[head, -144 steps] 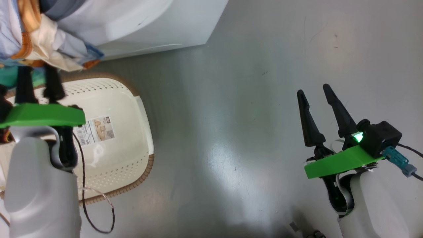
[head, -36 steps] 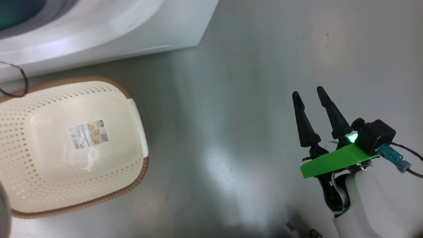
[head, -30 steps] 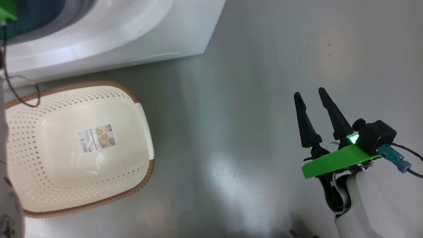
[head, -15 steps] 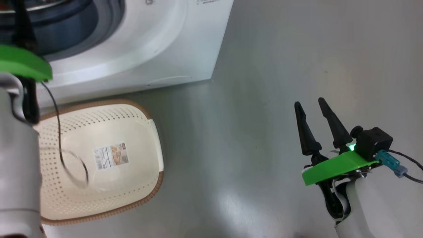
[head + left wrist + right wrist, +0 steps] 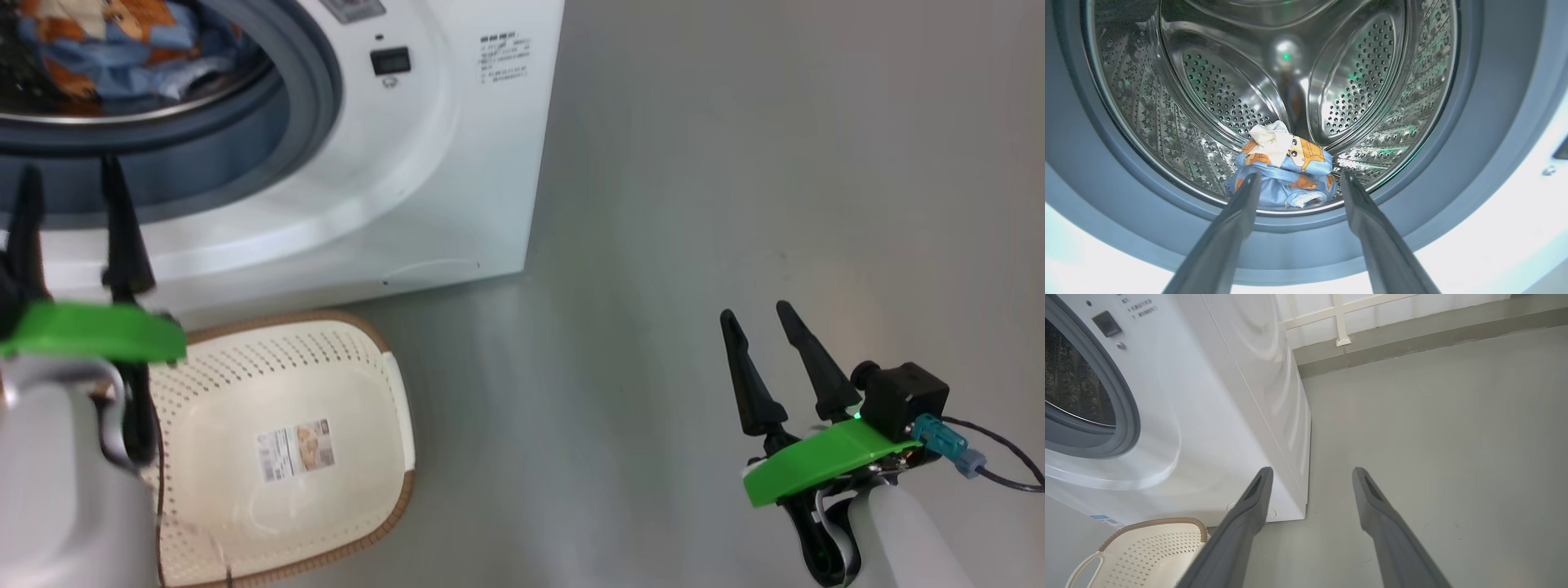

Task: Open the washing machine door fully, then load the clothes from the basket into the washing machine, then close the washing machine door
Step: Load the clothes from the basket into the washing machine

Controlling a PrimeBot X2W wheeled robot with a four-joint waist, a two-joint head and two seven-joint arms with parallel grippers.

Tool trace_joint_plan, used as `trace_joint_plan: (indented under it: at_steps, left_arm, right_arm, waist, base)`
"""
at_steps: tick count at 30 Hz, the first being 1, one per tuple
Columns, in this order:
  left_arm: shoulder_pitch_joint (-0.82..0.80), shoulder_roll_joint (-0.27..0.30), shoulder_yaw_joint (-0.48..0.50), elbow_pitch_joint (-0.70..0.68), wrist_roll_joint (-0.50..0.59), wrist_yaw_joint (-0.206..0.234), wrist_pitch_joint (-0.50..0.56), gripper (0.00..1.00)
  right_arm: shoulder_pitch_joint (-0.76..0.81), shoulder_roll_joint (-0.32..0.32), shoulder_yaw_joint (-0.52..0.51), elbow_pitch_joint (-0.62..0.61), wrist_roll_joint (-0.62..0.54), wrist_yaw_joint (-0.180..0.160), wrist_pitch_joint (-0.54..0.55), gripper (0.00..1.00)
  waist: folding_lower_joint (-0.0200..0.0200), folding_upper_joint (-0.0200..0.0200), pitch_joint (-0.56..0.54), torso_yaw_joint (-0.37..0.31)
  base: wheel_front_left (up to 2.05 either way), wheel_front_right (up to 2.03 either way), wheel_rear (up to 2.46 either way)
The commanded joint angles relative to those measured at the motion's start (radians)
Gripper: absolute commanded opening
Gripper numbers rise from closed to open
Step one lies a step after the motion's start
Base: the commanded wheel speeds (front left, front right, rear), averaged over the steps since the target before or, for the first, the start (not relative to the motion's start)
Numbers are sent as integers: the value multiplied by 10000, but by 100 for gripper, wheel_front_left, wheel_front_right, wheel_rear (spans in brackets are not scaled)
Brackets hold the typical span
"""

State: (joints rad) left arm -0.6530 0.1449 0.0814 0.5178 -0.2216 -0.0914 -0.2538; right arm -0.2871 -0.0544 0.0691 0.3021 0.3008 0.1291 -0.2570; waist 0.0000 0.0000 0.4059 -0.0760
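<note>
**A:** What are the left fingers point(image 5: 114, 204) doing?

**B:** They are spread apart and hold nothing. They point at the round mouth of the washing machine point(image 5: 457, 163), just in front of its grey gasket point(image 5: 314, 90).

**A:** And the clothes point(image 5: 1286, 171)?

**B:** They are straight beyond those fingers point(image 5: 1249, 196), on the bottom of the steel drum point(image 5: 1216, 90) near its front lip. It is one blue bear-print bundle with a cream piece on top. The bundle's long side runs crosswise, from one finger towards the other. The cream piece points towards the back of the drum.

**A:** Where is the basket point(image 5: 245, 367)?

**B:** On the floor point(image 5: 735, 163), below and to the right of the left fingers, just in front of the machine. It sits open side up, with a paper label point(image 5: 295, 449) on its bottom. The arm hides its left part, so I can't tell which way its long axis runs.

**A:** And the right fingers point(image 5: 790, 327)?

**B:** They are also apart and empty, over bare floor well to the right of the basket. From the right wrist, the machine's front corner point(image 5: 1298, 477) is between those fingers point(image 5: 1259, 490). The basket's rim point(image 5: 1155, 522) is at their lower left.
</note>
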Motion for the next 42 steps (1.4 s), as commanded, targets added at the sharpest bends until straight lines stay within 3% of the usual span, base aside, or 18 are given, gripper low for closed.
trace_joint_plan:
  at_steps: [1,17,42]
  left_arm:
    - [471,256,353,-523,66,89,-79,100]
    - [4838,-740,1191,-3711,581,316,-80,100]
    - [8349,-945,302,-5078,228,1063,-80,100]
  right_arm:
    - [234,42,238,-158,-54,16,-48,100]
    - [994,42,102,-89,-514,16,-48,100]
    - [1600,42,3,-459,-1100,16,-48,100]
  waist:
    - [0,0,-494,-31]
    - [0,0,-2385,22]
    - [0,0,-3875,146]
  base:
    - [0,0,0]
    - [0,0,0]
    - [0,0,0]
